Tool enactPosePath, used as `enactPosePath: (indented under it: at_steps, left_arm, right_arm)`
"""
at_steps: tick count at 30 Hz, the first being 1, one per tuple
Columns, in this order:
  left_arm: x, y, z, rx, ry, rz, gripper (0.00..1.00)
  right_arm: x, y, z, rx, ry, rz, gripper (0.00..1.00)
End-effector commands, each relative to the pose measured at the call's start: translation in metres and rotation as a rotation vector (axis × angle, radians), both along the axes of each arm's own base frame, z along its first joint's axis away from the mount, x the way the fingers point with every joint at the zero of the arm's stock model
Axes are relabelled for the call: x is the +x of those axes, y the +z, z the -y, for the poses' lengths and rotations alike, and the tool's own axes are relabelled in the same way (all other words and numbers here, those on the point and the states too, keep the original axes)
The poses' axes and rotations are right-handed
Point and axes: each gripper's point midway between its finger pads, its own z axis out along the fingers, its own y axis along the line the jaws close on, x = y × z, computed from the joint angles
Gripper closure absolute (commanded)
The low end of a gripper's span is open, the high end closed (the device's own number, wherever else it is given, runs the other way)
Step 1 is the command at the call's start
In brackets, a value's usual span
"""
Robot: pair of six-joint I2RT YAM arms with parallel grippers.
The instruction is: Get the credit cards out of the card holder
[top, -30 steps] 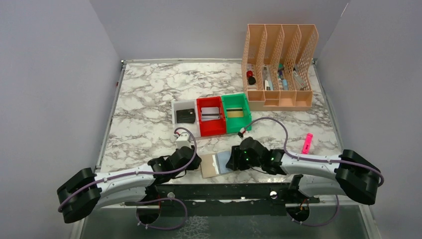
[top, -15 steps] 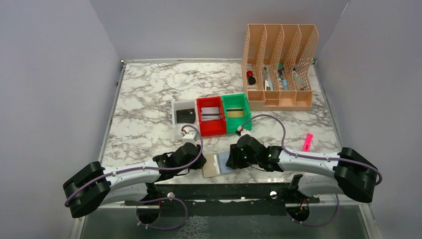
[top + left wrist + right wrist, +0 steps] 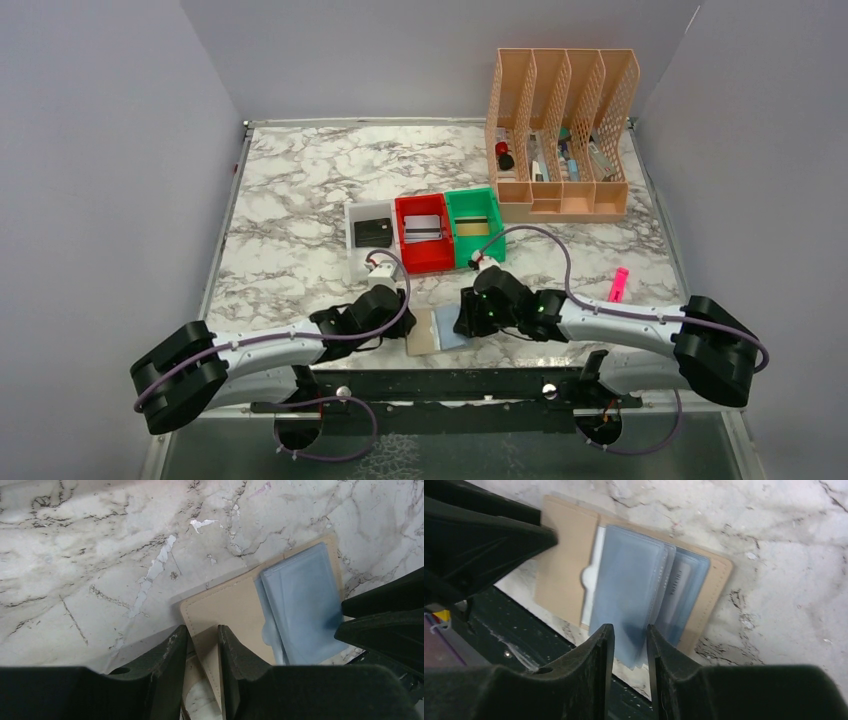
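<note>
Tan card holder (image 3: 432, 330) open flat near table edge — blue-grey sleeves up

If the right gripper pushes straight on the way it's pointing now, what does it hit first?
Probably the blue-grey pockets of the open card holder, already between the right gripper's jaws; beyond them sits the left gripper.

No legible text, label, brand, number or sign is found in any view. On the card holder (image 3: 634, 580), faint dark print is seen through one blue-grey plastic sleeve (image 3: 681, 592) in the right wrist view, but it is too blurred to be read. Cards in the red tray (image 3: 424, 232) and green tray (image 3: 475, 224) are too small for markings to be made out.
</note>
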Motion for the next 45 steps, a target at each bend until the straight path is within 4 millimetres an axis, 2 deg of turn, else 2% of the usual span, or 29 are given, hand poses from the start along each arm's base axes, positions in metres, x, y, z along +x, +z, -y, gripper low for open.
enactPosePath:
  at_steps: [1,7,17,20,23,26,35,38,41,45]
  left_arm:
    - [0.0,0.009,0.015,-0.046,-0.039,-0.003,0.68]
    - [-0.001,0.007,0.019,-0.045,-0.05,-0.016,0.68]
    - [0.0,0.01,0.018,-0.051,-0.035,-0.012,0.68]
    - [0.001,0.013,0.016,-0.053,-0.028,-0.003,0.68]
    - [0.0,0.014,0.013,-0.054,-0.022,-0.002,0.68]
    - [0.0,0.015,0.012,-0.061,-0.017,0.0,0.67]
    - [0.001,0.023,0.009,-0.061,-0.005,0.01,0.64]
    - [0.002,0.031,0.008,-0.072,0.003,0.02,0.59]
    - [0.003,0.038,0.005,-0.074,0.012,0.032,0.56]
    - [0.002,0.047,0.004,-0.086,0.011,0.044,0.53]
  right_arm:
    - [-0.002,0.028,-0.019,0.072,0.078,0.015,0.64]
    - [-0.003,0.028,-0.028,0.085,0.088,-0.017,0.61]
    - [-0.014,0.048,-0.062,0.24,0.201,-0.045,0.6]
    - [-0.007,0.041,-0.057,0.181,0.165,-0.045,0.6]
    - [-0.011,0.043,-0.059,0.195,0.222,-0.031,0.59]
    - [-0.013,0.041,-0.058,0.202,0.209,-0.042,0.59]
    - [0.004,0.021,-0.03,0.057,0.058,-0.015,0.55]
    - [0.006,0.015,-0.023,0.03,0.029,-0.016,0.53]
    - [0.008,0.016,-0.022,0.05,0.002,-0.002,0.52]
    - [0.014,0.023,-0.02,0.088,-0.063,0.017,0.46]
